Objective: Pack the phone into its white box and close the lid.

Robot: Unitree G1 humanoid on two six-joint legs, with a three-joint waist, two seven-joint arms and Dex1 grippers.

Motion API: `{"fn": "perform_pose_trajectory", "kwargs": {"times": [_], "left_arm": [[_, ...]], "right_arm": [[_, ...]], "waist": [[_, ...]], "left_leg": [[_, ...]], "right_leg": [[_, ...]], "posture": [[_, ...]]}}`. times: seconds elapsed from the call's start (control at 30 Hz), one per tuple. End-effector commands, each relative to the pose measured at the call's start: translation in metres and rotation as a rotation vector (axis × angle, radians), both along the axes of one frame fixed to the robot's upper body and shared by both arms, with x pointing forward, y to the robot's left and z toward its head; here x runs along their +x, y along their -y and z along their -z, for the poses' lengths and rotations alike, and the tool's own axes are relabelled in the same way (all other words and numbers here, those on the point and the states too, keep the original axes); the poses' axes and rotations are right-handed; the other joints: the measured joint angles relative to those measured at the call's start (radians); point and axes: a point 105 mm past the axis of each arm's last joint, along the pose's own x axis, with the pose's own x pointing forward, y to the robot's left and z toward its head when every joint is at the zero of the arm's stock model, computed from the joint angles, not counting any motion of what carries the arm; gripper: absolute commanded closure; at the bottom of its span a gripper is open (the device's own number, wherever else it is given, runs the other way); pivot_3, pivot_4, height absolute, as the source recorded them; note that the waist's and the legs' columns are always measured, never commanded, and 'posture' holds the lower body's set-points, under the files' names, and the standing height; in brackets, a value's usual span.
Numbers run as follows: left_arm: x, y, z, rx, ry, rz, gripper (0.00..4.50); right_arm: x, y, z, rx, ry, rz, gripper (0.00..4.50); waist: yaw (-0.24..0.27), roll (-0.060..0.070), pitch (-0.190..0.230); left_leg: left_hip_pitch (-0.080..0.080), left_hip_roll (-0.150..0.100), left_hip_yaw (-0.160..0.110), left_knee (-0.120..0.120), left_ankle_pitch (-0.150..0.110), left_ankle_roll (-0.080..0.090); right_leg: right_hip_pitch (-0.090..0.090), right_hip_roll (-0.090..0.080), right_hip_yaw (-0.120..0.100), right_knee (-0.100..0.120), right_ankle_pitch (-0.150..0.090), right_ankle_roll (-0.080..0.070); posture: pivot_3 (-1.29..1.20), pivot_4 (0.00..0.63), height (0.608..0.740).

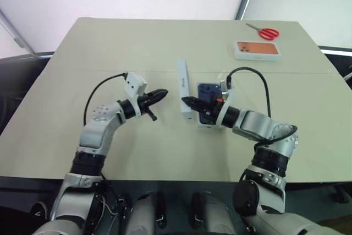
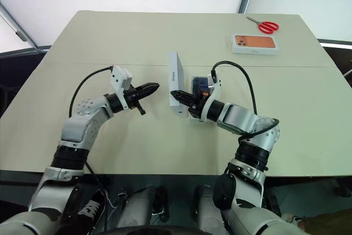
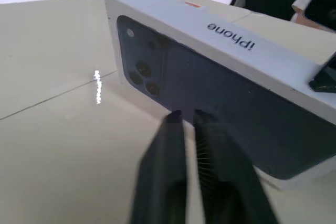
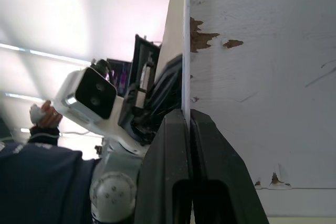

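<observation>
The lid (image 1: 182,78) stands on its long edge in the middle of the table, its dark phone picture (image 3: 210,82) turned toward my left arm. My right gripper (image 1: 185,101) is shut on the lid's thin wall (image 4: 187,51), beside the plain white inside (image 4: 252,77). Just right of the lid lies the white box (image 1: 201,124), with the dark blue phone (image 1: 208,92) inside it, partly hidden under my right wrist. My left gripper (image 1: 163,92) is shut and empty, pointing at the printed face from a short way off, with its fingertips (image 3: 173,116) near the face.
At the far right lie a white box printed with an orange phone (image 1: 257,50) and red-handled scissors (image 1: 267,32). A person's hand and dark sleeve (image 4: 39,116) appear behind my left arm in the right wrist view. The tan table (image 1: 110,42) has open room on its left.
</observation>
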Motion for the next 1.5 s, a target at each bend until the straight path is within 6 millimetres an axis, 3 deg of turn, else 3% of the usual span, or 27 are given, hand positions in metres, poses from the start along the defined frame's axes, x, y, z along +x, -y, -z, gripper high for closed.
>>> {"fn": "perform_pose_trajectory", "kwargs": {"times": [0.03,0.33,0.43,0.6,0.67,0.73,0.8,0.87,0.97,1.1,1.2,1.33,1.5], "left_arm": [[0.004,0.017,-0.009,0.021,0.082,0.007,4.46],[0.014,0.047,-0.005,-0.008,0.053,0.062,4.46],[0.012,0.053,-0.003,-0.009,0.045,0.088,4.5],[0.01,0.06,0.005,-0.003,0.031,0.1,4.5],[0.009,0.064,0.008,-0.005,0.021,0.105,4.5],[0.008,0.068,0.01,-0.002,0.02,0.108,4.5],[0.008,0.072,0.011,-0.003,0.016,0.111,4.5],[0.01,0.078,0.014,-0.009,-0.002,0.113,4.5],[0.01,0.083,0.015,-0.016,-0.008,0.121,4.5],[0.01,0.102,0.019,-0.005,-0.015,0.159,4.5],[0.01,0.114,0.021,0.01,-0.014,0.186,4.5],[0.016,0.106,0.016,0.015,0.002,0.168,4.5],[0.02,0.086,0.008,0.02,0.011,0.138,4.5]], "right_arm": [[-0.006,0.0,-0.013,0.052,0.006,0.009,4.5],[-0.012,0.01,-0.007,0.043,-0.05,0.046,4.5],[-0.003,0.018,-0.01,0.039,-0.042,0.091,3.57],[-0.002,0.025,-0.01,-0.011,0.01,0.105,1.01],[-0.007,0.029,-0.016,-0.129,0.138,0.074,0.06],[-0.003,0.041,-0.021,-0.294,0.279,0.096,0.06],[0.008,0.061,-0.033,-0.326,0.347,0.155,0.06],[0.021,0.087,-0.037,-0.477,0.458,0.24,0.06],[0.029,0.107,-0.04,-0.669,0.616,0.302,0.06],[0.058,0.16,-0.041,-0.744,0.546,0.552,0.06],[0.059,0.164,-0.034,-0.992,0.682,0.495,0.06],[0.058,0.156,-0.026,-1.136,0.796,0.399,0.06],[0.062,0.158,-0.019,-1.22,0.835,0.38,2.31]], "waist": [[0.001,0.0,0.0],[0.002,0.0,0.0],[0.003,0.0,0.0],[0.006,0.0,0.0],[0.007,0.0,0.0],[0.008,0.0,0.0],[0.007,0.0,0.0],[0.008,0.0,0.0],[0.01,0.0,0.0],[0.01,-0.001,0.0],[0.014,-0.001,0.0],[0.007,-0.001,0.0],[0.006,-0.001,0.0]], "left_leg": [[0.0,0.0,0.0,0.0,0.0,0.0],[0.0,0.0,0.0,0.0,-0.001,0.001],[0.0,0.0,0.0,0.0,-0.001,0.002],[0.0,0.0,0.0,0.001,-0.003,0.006],[0.0,0.0,0.0,0.001,-0.003,0.006],[-0.001,0.0,0.0,0.002,-0.004,0.007],[-0.001,0.0,0.001,0.002,-0.006,0.011],[0.0,0.0,0.001,0.002,-0.006,0.011],[-0.001,0.0,0.0,0.002,-0.006,0.011],[0.0,0.0,0.001,0.003,-0.006,0.01],[0.0,-0.001,0.002,0.003,-0.003,0.006],[0.0,-0.001,0.002,0.003,-0.003,0.006],[0.0,0.0,0.002,0.003,-0.003,0.005]], "right_leg": [[0.0,0.0,0.0,0.0,0.0,0.0],[0.0,0.0,0.0,-0.001,0.0,0.0],[0.0,0.0,0.001,-0.001,0.0,0.0],[0.0,0.0,0.001,-0.001,0.0,0.0],[0.0,0.0,0.001,-0.001,0.0,0.0],[0.0,-0.001,0.0,-0.001,0.0,0.0],[0.0,-0.001,0.0,-0.001,0.0,0.0],[0.001,-0.001,0.0,-0.002,0.0,0.0],[0.001,-0.002,0.0,-0.002,0.0,0.001],[0.001,-0.002,-0.001,-0.002,0.0,0.001],[0.001,-0.002,-0.001,-0.002,0.0,0.001],[0.001,-0.003,-0.001,-0.002,-0.001,0.002],[0.001,-0.003,-0.001,-0.002,-0.001,0.002]], "posture": [[0.0,0.15,0.738],[0.0,0.15,0.738],[0.0,0.15,0.738],[0.0,0.15,0.738],[0.0,0.15,0.738],[0.0,0.15,0.738],[0.0,0.15,0.738],[0.0,0.15,0.738],[0.0,0.15,0.738],[0.0,0.15,0.738],[0.0,0.15,0.738],[0.0,0.15,0.738],[0.0,0.15,0.738]]}}
